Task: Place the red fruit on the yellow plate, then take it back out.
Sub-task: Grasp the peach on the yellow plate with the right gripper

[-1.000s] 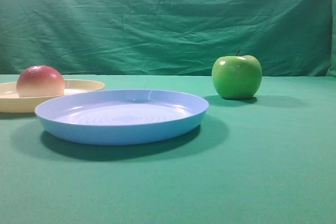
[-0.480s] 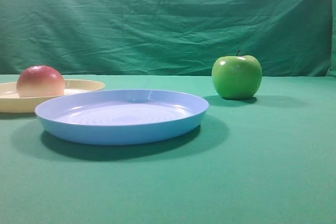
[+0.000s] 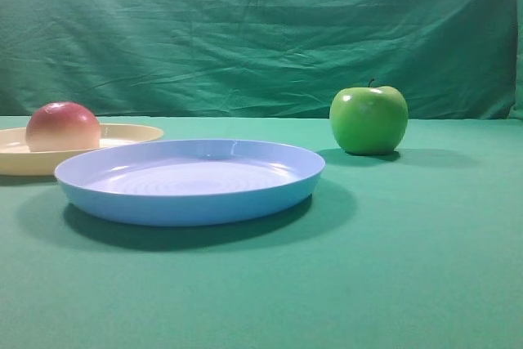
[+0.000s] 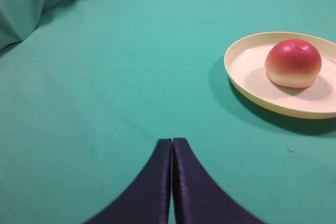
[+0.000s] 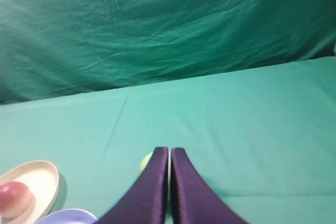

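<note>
The red fruit (image 3: pixel 63 127) rests on the yellow plate (image 3: pixel 122 134) at the far left of the exterior view. The left wrist view shows the same red fruit (image 4: pixel 293 63) on the yellow plate (image 4: pixel 247 72) at upper right, well apart from my left gripper (image 4: pixel 171 141), which is shut and empty over bare cloth. My right gripper (image 5: pixel 169 150) is shut with nothing in it; the red fruit (image 5: pixel 13 199) and yellow plate (image 5: pixel 42 179) sit at that view's lower left corner. Neither gripper appears in the exterior view.
A light blue plate (image 3: pixel 189 179) stands in front of the yellow plate. A green apple (image 3: pixel 368 118) stands behind it to the right, and shows as a pale sliver (image 5: pixel 145 162) beside my right fingers. Green cloth covers the table and hangs as a backdrop.
</note>
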{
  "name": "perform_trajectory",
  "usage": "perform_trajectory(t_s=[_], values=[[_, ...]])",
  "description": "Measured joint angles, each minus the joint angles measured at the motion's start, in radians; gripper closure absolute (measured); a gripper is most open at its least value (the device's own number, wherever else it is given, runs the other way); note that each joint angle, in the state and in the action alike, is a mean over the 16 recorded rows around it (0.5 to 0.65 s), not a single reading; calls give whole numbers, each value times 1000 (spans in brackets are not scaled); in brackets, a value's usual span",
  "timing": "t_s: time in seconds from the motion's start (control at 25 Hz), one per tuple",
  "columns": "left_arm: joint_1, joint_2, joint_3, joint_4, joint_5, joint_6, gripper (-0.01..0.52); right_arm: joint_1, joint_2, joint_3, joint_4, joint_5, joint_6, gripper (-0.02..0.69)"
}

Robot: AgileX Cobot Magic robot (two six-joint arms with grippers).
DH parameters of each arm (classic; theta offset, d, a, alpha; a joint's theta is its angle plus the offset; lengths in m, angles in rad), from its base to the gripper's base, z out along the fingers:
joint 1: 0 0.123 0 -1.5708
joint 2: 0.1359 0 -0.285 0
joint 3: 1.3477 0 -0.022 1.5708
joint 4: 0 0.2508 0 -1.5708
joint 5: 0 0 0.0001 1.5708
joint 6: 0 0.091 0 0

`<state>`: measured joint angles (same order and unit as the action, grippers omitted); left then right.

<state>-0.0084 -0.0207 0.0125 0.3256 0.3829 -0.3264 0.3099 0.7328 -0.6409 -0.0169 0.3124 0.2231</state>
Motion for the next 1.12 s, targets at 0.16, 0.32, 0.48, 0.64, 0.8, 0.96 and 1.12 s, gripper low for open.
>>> perform_trajectory(t_s=[0.16,0.32,0.48,0.64,0.8,0.96,1.12], values=[[0,0,0,0,0,0,514,70,132,-80,0,43,-20,665],[0,0,0,0,0,0,514,137,271,-162,0,90,-40,665],[0,0,0,0,0,0,514,191,417,-247,1,124,-52,665],[0,0,0,0,0,0,514,230,559,-338,3,141,-54,665],[0,0,0,0,0,0,514,259,681,-431,12,152,-55,665],[0,0,0,0,0,0,514,278,766,-509,23,138,-55,665],[0,0,0,0,0,0,514,296,820,-571,34,115,-76,665]])
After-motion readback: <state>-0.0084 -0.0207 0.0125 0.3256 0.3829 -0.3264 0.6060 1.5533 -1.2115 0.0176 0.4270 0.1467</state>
